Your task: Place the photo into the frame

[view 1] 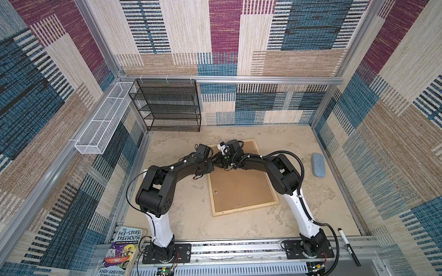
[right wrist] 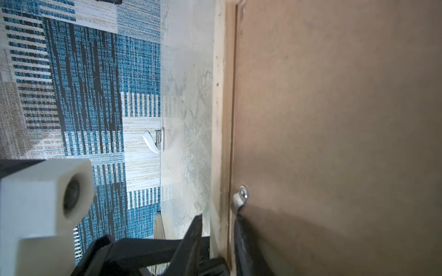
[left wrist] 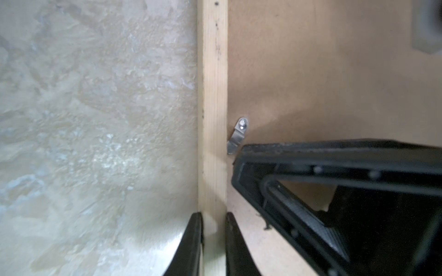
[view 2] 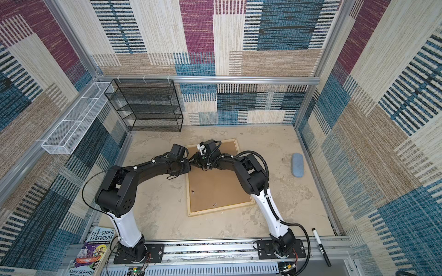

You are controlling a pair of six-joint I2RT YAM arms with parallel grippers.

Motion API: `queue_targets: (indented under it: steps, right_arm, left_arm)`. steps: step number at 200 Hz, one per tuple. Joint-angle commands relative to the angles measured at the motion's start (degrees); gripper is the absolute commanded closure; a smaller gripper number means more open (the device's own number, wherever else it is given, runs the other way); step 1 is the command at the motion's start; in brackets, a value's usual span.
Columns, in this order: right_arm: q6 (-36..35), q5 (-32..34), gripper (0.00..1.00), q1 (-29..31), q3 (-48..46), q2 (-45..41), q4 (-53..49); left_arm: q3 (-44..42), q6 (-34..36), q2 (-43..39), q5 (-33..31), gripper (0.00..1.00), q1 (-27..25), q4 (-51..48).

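Observation:
The frame (view 1: pixel 246 210) lies face down mid-table, with brown hardboard backing (view 1: pixel 239 186) filling it. The photo is hidden in every view. Both grippers meet at the frame's left rail (left wrist: pixel 212 71), near its far end. My left gripper (left wrist: pixel 214 229) is shut on that rail, one finger on each side. Just beyond it, my right gripper (right wrist: pixel 216 229) stands astride the same rail (right wrist: pixel 222 95) with its jaws a little wider than the wood. Its inner fingertip (left wrist: pixel 241 153) rests on the backing against a small metal turn clip (right wrist: pixel 240 198). In both top views the wrists cover the fingertips.
A black wire-mesh rack (view 1: pixel 167 105) and a white wire basket (view 1: pixel 102 119) stand at the back left. A blue case (view 1: pixel 319 165) lies to the right of the frame. A book (view 1: pixel 124 248) and a marker (view 1: pixel 349 248) sit by the front rail.

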Motion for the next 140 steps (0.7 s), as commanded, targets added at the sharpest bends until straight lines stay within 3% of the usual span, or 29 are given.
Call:
queue_targets:
  steps: [1,55,140]
  right_arm:
    - [3.9,1.6,0.73,0.1,-1.0,0.4,-1.1]
    - [11.2,10.5,0.73,0.1,-5.4,-1.3,4.5]
    - [19.2,15.4,0.74,2.5,-4.8,0.3,8.2]
  left_arm:
    - [-0.4,2.0,0.3,5.5,0.90,-0.1,0.5]
    - [-2.0,4.5,-0.8,9.2,0.92,-0.1,2.9]
    - [-3.2,4.4,-0.5,12.2,0.94,-0.7,5.1]
